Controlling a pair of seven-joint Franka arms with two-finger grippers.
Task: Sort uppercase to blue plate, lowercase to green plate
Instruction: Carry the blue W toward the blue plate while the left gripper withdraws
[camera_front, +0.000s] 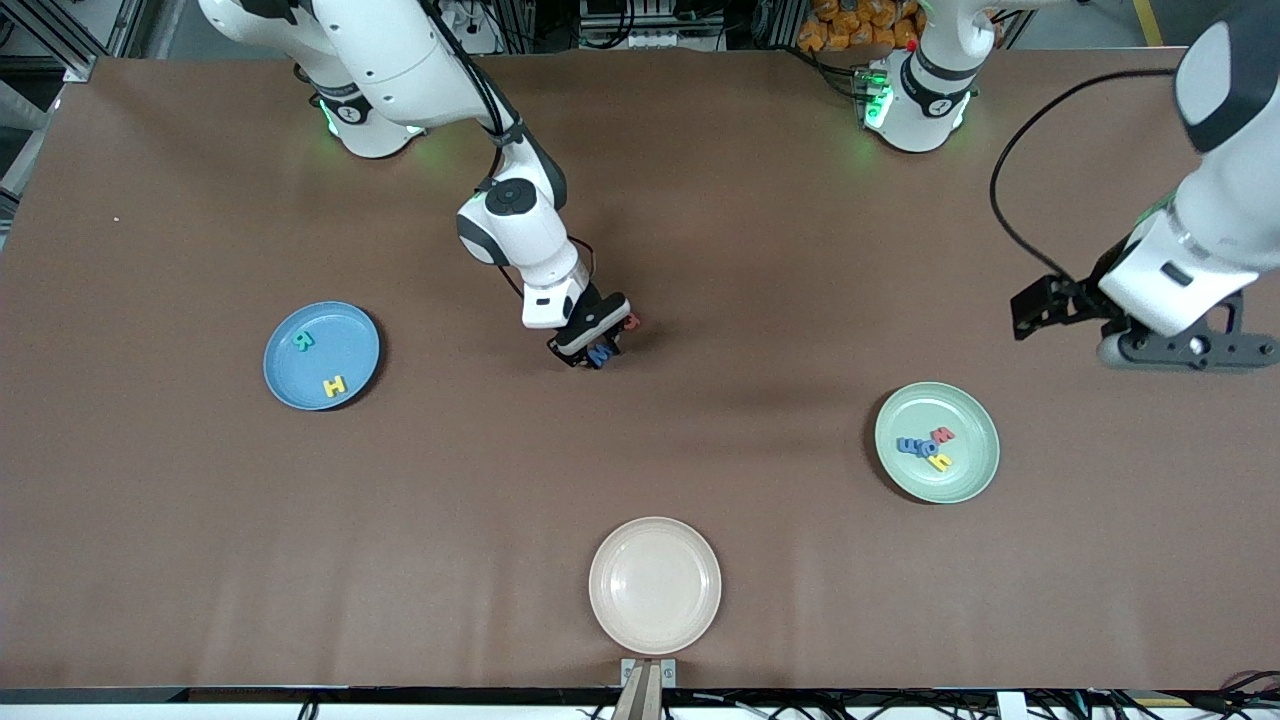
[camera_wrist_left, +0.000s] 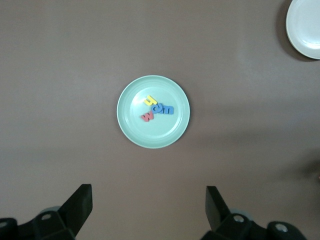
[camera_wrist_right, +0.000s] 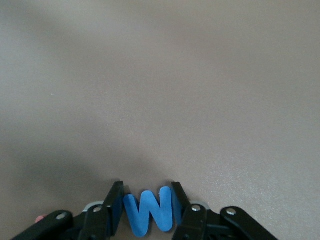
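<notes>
On the brown table (camera_front: 700, 200) we take the cream-white plate (camera_front: 655, 585) as our landmark; it lies closest to the front camera and holds nothing.

Farther from the camera than this plate, toward the right arm's end of the table, lies the blue plate (camera_front: 321, 355). It holds two capitals, the teal-green R (camera_front: 303, 340) and the yellow H (camera_front: 334, 385). Toward the left arm's end lies the green plate (camera_front: 937, 441), and on it we see four small letters touching each other: the yellow h (camera_wrist_left: 150, 101), the red w (camera_wrist_left: 147, 117), the blue m (camera_wrist_left: 167, 109) and a small blue rounded letter (camera_wrist_left: 157, 109).

We judge the lowercase part done and the uppercase part half done.

The right gripper (camera_front: 592, 345) is low at the table, farther from the camera than the cream-white plate, and its fingers are pressed on both sides of the blue M (camera_wrist_right: 150, 212). The red G (camera_front: 632, 321) lies on the table just beside this gripper, so two capitals are left to bring to the blue plate.

The left gripper (camera_wrist_left: 149, 212) is moving in the air over the table beside the green plate, with its fingers wide apart and nothing between them.
</notes>
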